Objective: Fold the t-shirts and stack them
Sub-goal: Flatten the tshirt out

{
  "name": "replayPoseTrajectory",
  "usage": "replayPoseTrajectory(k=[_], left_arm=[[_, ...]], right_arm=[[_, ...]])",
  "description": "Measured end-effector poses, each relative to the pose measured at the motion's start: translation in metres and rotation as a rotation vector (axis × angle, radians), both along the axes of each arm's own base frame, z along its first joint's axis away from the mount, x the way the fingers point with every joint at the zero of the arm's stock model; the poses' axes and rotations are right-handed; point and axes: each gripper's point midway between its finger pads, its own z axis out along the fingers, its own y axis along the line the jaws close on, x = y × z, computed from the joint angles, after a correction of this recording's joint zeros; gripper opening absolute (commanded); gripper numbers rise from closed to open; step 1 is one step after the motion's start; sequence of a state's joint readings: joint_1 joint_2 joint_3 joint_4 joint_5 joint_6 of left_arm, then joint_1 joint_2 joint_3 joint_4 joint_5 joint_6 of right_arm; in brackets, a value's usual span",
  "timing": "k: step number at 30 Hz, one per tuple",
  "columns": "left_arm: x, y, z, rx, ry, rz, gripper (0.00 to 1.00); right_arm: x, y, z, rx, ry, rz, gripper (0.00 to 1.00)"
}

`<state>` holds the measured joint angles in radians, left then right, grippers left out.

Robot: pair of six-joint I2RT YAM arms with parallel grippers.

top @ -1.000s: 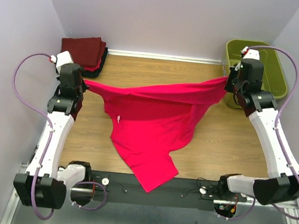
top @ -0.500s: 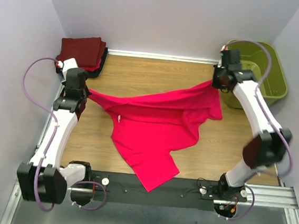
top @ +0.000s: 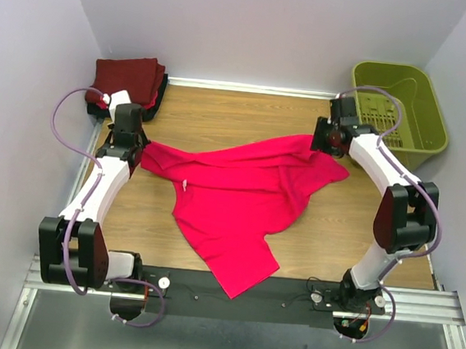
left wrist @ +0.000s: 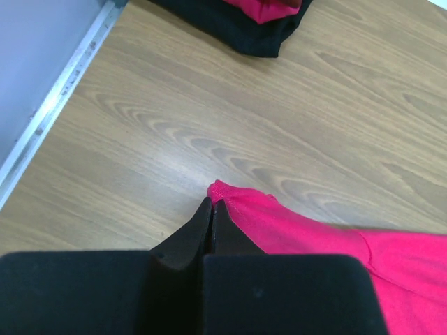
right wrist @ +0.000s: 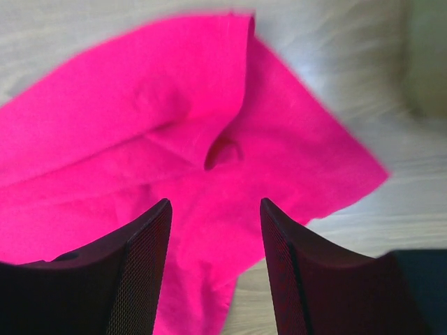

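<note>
Right now the pink shirt [top: 239,192] lies spread out on the wooden table [top: 222,112], in the middle. It is bright pink-red, soft and full of wrinkles. One long corner points at the near edge, between the two arm bases. The top edge runs from the left side to the right side, with a fold along it.

The left claw [left wrist: 211,209] is squeezed tight on the left corner of the pink shirt, well above the table. The right claw [right wrist: 215,206] is partly open above the right corner of the shirt. Nothing is between its two fingers, and the cloth lies loose under it.

A pile of folded shirts [top: 128,82], dark red on top and black at the bottom, sits in the far left corner. The green basket [top: 436,120] stands in the far right corner.

One second ago both claws held the shirt up, and it hung stretched between them like a rope. The right claw was shut and close beside the basket. Since then it has moved inward, away from the basket, and let go. The shirt has dropped flat on the right and looks about as wide as before.
</note>
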<state>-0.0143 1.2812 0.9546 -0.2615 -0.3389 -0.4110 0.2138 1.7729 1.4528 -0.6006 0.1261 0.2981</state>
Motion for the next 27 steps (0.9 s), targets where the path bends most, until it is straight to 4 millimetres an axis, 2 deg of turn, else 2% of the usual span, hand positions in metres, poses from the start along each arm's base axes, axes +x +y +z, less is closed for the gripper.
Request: replayPoseTrajectory(k=[6,11,14,17,27], left_arm=[[-0.008,-0.004,-0.03,-0.016,0.035,-0.015,0.0],[-0.018,-0.007,-0.054,-0.03,0.073,-0.029,0.0],[-0.021,-0.008,-0.059,-0.033,0.077,-0.032,0.0],[-0.022,-0.008,-0.061,-0.033,0.072,-0.032,0.0],[-0.018,-0.009,-0.057,-0.035,0.046,-0.036,0.0]], right_arm=[[-0.018,0.01,-0.044,0.072,0.045,0.007,0.6],[-0.009,0.014,-0.058,0.101,0.02,0.01,0.52],[-0.003,0.016,-0.067,0.11,0.013,0.009,0.47],[0.002,0.017,-0.078,0.112,0.016,0.007,0.47],[0.005,0.016,-0.098,0.097,0.037,-0.001,0.49]])
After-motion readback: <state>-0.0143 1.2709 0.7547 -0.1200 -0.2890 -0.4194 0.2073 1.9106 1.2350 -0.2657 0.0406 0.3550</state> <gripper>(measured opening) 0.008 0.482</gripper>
